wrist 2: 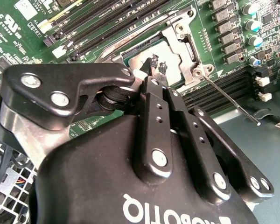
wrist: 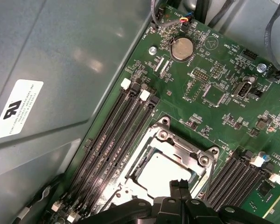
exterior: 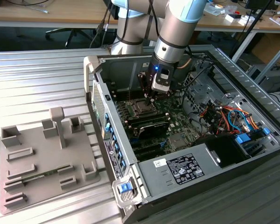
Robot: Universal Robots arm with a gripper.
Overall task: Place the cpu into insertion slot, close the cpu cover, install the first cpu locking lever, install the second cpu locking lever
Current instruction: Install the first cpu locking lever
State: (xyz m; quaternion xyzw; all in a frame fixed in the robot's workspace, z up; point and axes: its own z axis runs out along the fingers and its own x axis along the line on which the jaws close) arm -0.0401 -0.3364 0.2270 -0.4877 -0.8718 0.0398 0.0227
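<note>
Silvery: one cpu (wrist: 162, 173), one cover (wrist: 183, 147); black: one claw (wrist 2: 155, 65).

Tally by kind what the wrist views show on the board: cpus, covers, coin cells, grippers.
cpu: 1
cover: 1
coin cell: 1
gripper: 1
Total: 4

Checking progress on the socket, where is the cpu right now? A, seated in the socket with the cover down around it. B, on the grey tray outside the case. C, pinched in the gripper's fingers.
A: in the first wrist view the cpu shows silvery through the flat-lying cpu cover.
</note>
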